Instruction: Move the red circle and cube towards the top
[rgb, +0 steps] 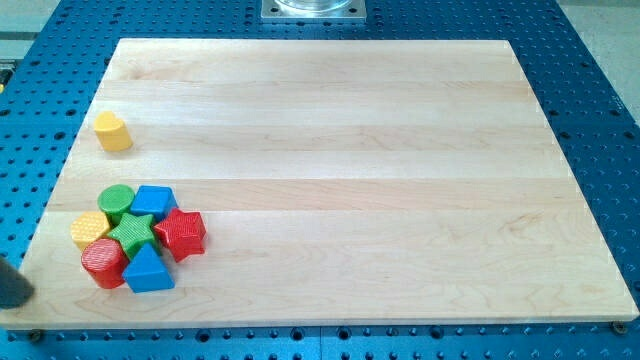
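A cluster of blocks lies at the lower left of the wooden board (350, 180). In it, the red circle (103, 262) sits at the bottom left and the red star (181, 234) at the right. Between them lies a green star (132, 232), touching both. The dark end of my rod shows at the view's left edge, my tip (24, 292) just off the board's lower left corner. It is left of the red circle and apart from it.
Also in the cluster are a green circle (117, 201), a blue cube (153, 201), a yellow block (90, 229) and a blue triangle (149, 269). A lone yellow block (112, 132) lies higher up near the left edge. Blue perforated table surrounds the board.
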